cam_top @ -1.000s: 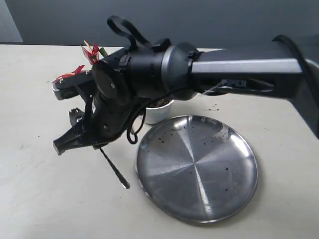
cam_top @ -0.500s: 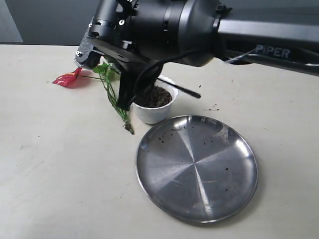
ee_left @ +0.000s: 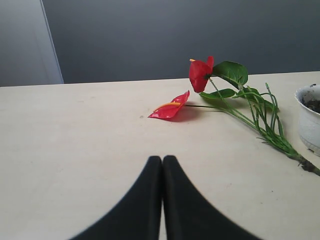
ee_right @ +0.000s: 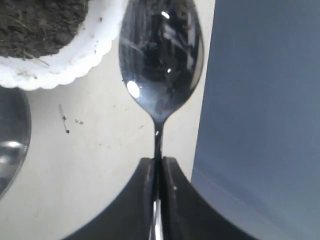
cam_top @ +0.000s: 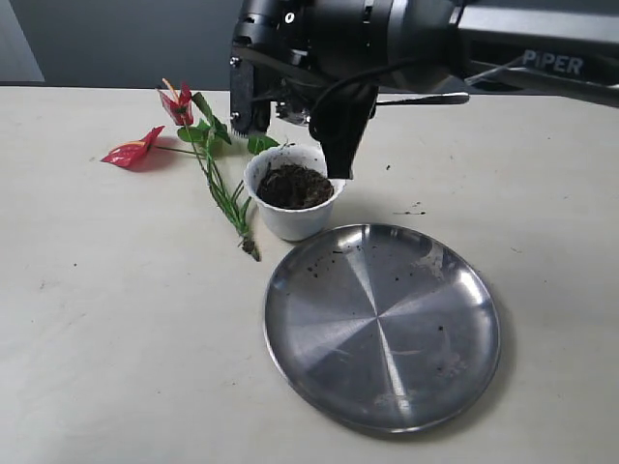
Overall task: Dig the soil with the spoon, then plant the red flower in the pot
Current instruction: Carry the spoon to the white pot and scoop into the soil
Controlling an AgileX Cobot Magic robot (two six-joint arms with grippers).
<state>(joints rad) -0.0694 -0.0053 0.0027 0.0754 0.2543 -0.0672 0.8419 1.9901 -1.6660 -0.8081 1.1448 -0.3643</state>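
The white pot (cam_top: pixel 290 220) stands mid-table, filled with dark soil (cam_top: pixel 293 186). The red flower (cam_top: pixel 177 104) lies flat on the table left of the pot, roots toward it. My right gripper (ee_right: pixel 157 161) is shut on the spoon (ee_right: pixel 160 65); the empty bowl hovers just beside the pot's scalloped rim (ee_right: pixel 65 67), outside the soil (ee_right: pixel 40 25). In the exterior view the arm's body hides the fingertips; the spoon's handle (cam_top: pixel 435 99) sticks out rightward. My left gripper (ee_left: pixel 162 159) is shut and empty, well above the table, short of the flower (ee_left: pixel 200 74) and pot (ee_left: pixel 310 120).
A large round steel plate (cam_top: pixel 382 324) with soil crumbs lies in front and to the right of the pot, and its rim shows as plate (ee_right: pixel 10 150) in the right wrist view. A few soil specks (cam_top: pixel 411 210) dot the table right of the pot.
The right arm, holding the spoon, swung from low at the left of the pot up and rightward, and now sits above and behind the pot. The flower and pot are uncovered.
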